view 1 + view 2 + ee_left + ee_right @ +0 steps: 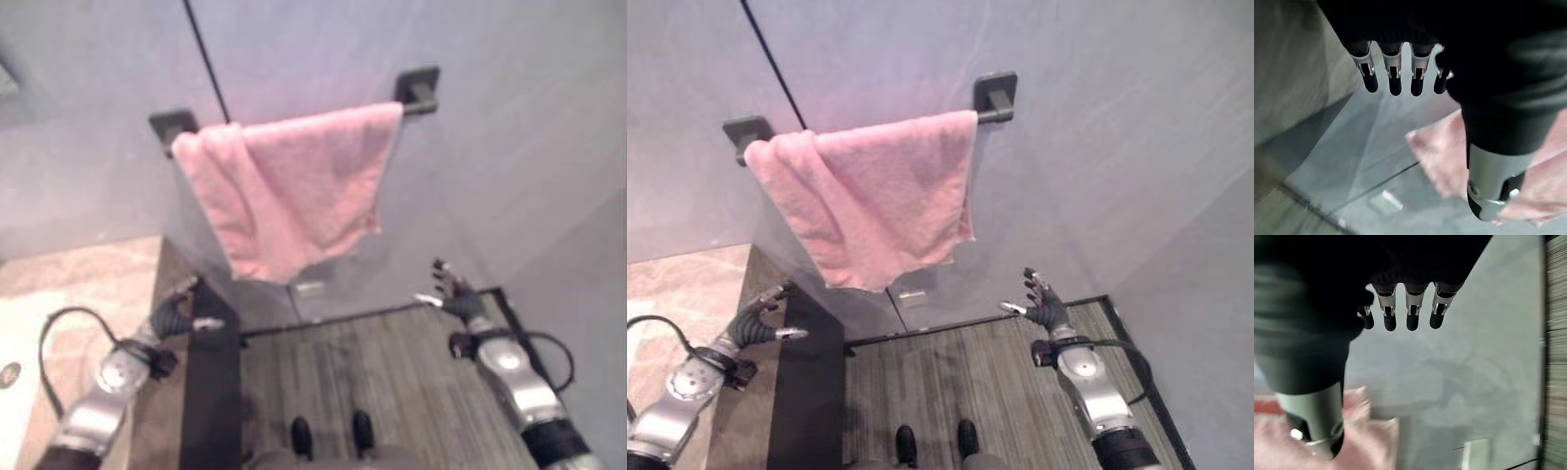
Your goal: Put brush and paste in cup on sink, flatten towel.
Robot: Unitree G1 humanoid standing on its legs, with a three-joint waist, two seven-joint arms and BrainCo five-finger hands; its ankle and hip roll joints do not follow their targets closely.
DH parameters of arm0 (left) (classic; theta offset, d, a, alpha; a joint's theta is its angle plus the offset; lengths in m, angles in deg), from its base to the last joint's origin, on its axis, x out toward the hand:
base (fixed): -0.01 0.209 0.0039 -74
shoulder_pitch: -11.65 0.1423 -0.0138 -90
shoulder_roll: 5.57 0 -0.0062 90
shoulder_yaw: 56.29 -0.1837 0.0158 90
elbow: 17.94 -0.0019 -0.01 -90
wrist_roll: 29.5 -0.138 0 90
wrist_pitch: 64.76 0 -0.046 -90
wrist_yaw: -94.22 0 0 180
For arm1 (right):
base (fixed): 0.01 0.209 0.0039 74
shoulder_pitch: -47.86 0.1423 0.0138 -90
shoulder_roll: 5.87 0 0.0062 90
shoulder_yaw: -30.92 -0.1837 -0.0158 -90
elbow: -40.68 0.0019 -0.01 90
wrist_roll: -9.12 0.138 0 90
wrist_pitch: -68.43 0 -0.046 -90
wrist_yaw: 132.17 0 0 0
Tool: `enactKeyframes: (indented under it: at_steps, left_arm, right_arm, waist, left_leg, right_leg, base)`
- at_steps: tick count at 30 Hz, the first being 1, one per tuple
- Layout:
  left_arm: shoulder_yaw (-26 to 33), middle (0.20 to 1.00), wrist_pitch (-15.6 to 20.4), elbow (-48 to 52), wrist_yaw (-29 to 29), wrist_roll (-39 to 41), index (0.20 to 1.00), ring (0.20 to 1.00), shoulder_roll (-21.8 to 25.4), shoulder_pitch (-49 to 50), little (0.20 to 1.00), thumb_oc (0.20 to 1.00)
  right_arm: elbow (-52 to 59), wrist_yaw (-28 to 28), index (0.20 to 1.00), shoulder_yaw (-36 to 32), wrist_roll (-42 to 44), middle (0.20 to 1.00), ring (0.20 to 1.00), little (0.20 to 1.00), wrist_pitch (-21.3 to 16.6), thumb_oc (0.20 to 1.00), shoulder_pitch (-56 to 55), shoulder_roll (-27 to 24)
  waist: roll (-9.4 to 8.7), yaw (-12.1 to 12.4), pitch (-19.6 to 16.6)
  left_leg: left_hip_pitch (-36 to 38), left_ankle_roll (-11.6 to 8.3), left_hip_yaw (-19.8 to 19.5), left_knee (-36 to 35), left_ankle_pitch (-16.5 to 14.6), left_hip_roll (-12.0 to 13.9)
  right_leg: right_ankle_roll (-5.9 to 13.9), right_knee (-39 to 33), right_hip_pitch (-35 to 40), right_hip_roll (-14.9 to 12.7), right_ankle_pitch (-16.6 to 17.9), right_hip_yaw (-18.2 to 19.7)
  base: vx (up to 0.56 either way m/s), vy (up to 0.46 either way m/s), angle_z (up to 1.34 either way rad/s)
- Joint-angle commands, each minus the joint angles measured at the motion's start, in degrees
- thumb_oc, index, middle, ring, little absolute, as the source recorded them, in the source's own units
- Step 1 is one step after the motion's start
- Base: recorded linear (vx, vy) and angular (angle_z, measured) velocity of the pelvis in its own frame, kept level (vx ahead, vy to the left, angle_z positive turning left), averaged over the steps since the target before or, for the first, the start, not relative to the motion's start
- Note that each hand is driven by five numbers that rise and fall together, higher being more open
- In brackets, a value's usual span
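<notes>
Towel (294,191): pink, bunched toward the bar's (416,93) 9 o'clock end, so not yet flat. Near, left hand (174,315) at 8 o'clock and right hand (458,299) at 4 o'clock, fingers straight, empty, moving below the towel at 12 o'clock.

Pale grey wall (509,147) up ahead, striped wooden floor (392,382) below, marble counter (88,274) sitting off left.
</notes>
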Motion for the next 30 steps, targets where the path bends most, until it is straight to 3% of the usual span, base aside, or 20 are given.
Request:
enactKeyframes:
  at_steps: [1,4,9,12,13,16,22,30]
  left_arm:
    - [-3.5,1.000,1.8,-5.8,-0.5,1.8,1.000,1.000,-2.0,-4.3,1.000,1.000]
    - [-7.7,1.000,1.6,-14.3,-0.8,2.6,1.000,1.000,-6.1,-7.1,1.000,1.000]
    - [-13.7,1.000,0.6,-31.2,-4.6,-3.8,1.000,1.000,-12.6,-13.4,1.000,1.000]
    - [-15.2,1.000,0.1,-41.0,-6.2,-4.5,1.000,1.000,-15.7,-16.3,1.000,1.000]
    - [-15.8,1.000,-0.5,-50.2,-8.3,-5.6,1.000,1.000,-18.5,-18.7,1.000,1.000]
    - [-15.6,1.000,-2.0,-60.1,-11.0,-8.4,1.000,1.000,-21.4,-21.0,1.000,1.000]
    - [-13.0,1.000,-3.0,-67.6,-12.0,-10.7,1.000,1.000,-22.4,-19.5,1.000,1.000]
    - [-5.7,1.000,-2.8,-70.5,-10.2,-6.3,1.000,1.000,-20.9,-13.9,1.000,1.000]
  right_arm:
    - [-2.4,0.0,1.000,-1.7,0.8,1.000,1.000,1.000,-2.4,1.000,-0.5,1.6]
    - [-9.3,-0.1,1.000,-0.8,0.7,1.000,1.000,1.000,-2.6,1.000,-0.5,2.1]
    - [-28.1,-0.2,1.000,2.8,-1.3,1.000,1.000,1.000,-2.2,1.000,3.0,3.2]
    - [-36.4,-0.4,1.000,5.0,-2.8,1.000,1.000,1.000,-1.4,1.000,5.8,4.0]
    - [-44.1,-0.2,1.000,7.0,-5.2,1.000,1.000,1.000,-1.1,1.000,7.3,5.5]
    - [-56.3,-0.2,1.000,7.9,-8.0,1.000,1.000,1.000,0.1,1.000,9.3,8.8]
    - [-69.1,-0.5,1.000,2.2,-8.6,1.000,1.000,1.000,3.5,1.000,7.5,11.8]
    - [-67.7,2.0,1.000,1.0,-7.2,1.000,1.000,1.000,2.5,1.000,2.6,13.1]
  waist:
    - [-2.06,-1.3,-1.9]
    - [-2.17,-2.1,-1.9]
    - [-2.63,-2.8,-2.0]
    - [-2.90,-2.9,-2.1]
    - [-3.23,-3.0,-2.5]
    - [-3.78,-3.2,-3.2]
    - [-3.87,-3.5,-4.5]
    - [-4.11,-3.4,-4.8]
  left_leg:
    - [2.5,1.42,1.0,0.9,-7.0,-0.2]
    - [2.4,1.30,1.1,0.9,-6.9,-0.1]
    - [2.0,1.01,0.9,0.9,-6.7,0.1]
    - [1.7,0.81,0.9,0.9,-6.4,0.3]
    - [1.5,0.65,0.8,0.9,-6.3,0.4]
    - [1.3,0.37,0.6,0.9,-6.2,0.7]
    - [1.6,0.06,0.7,0.9,-6.4,1.0]
    - [1.7,-0.45,1.2,0.9,-6.1,1.3]
  right_leg:
    - [2.69,0.2,3.0,-1.6,-6.8,-0.6]
    - [2.65,0.2,2.9,-1.4,-6.7,-0.5]
    - [2.47,0.2,2.5,-1.2,-6.5,-0.6]
    - [2.31,0.2,2.3,-1.0,-6.4,-0.7]
    - [2.12,0.2,2.3,-0.9,-6.4,-0.7]
    - [1.82,0.2,2.3,-0.6,-6.5,-0.9]
    - [1.54,0.2,2.6,-0.2,-6.8,-1.0]
    - [1.39,0.2,2.6,0.1,-6.9,-0.9]
  base:
    - [-0.02,-0.003,-0.08]
    - [-0.01,-0.005,-0.05]
    - [-0.01,-0.007,0.00]
    - [-0.02,-0.026,-0.01]
    - [-0.04,-0.067,0.01]
    - [-0.03,-0.063,0.01]
    - [0.00,-0.036,0.02]
    - [0.02,-0.022,-0.01]
